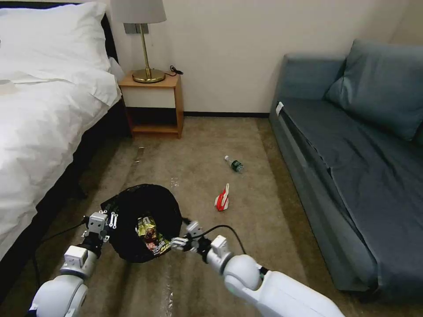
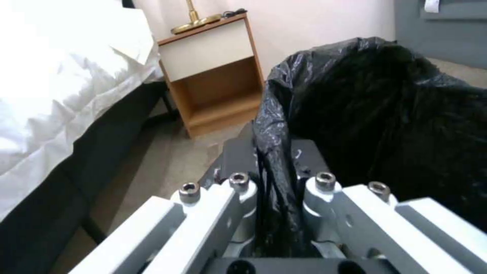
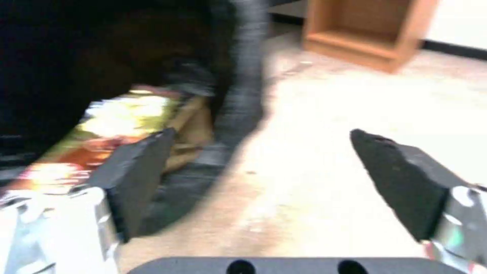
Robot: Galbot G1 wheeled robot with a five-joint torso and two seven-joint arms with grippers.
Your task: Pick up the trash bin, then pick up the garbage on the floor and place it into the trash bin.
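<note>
Left gripper [image 1: 107,219], nearest the bed, pinches the black-lined rim of the trash bin [image 1: 132,207], held off the carpet. Right gripper [image 1: 187,237] hovers at the bin's right rim, jaws spread and empty; a yellow snack wrapper [image 1: 152,235] lies inside. Farther right on open carpet: the red-and-white packet [image 1: 222,199], long axis running near-to-far, then the bottle [image 1: 234,163]. The right arm is nearer both; the sofa [image 1: 352,176] bounds the right.
</note>
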